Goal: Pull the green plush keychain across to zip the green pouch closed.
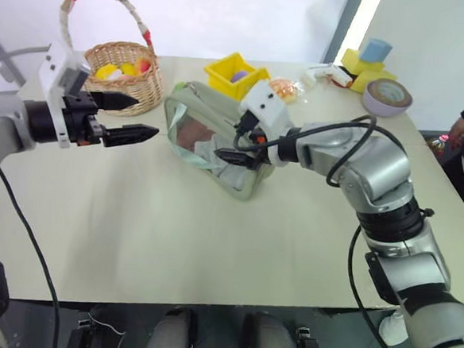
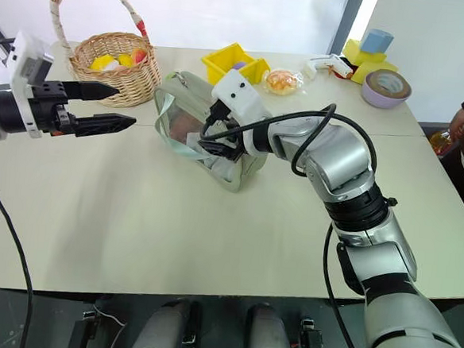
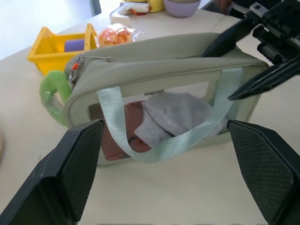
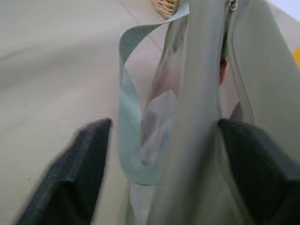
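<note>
A: Status? The green pouch [image 1: 210,145] stands upright mid-worktop [image 1: 171,241], just in front of the yellow bin [image 1: 235,72]. The green plush keychain [image 3: 52,91] hangs at the end nearer the wicker basket [image 1: 127,75].

B: The right end effector [image 1: 235,154] straddles the opposite end of the pouch, one finger on each side of its top edge. It's partly closed; can't tell whether it's pinching fabric yet.

A: Left?

B: The left end effector [image 1: 136,118] is spread wide, hovering clear of the pouch, aimed along its strap side.

A: So the step is brace first, then pull.

B: I'd say so. Get the right clamp firm on the body, below the zipper track, so it doesn't block the slider's run. Then the left takes the plush, not the mint strap [image 3: 164,140].

A: Risk?

B: Soft pouch. A weak brace and it'll just drag or fold.
</note>
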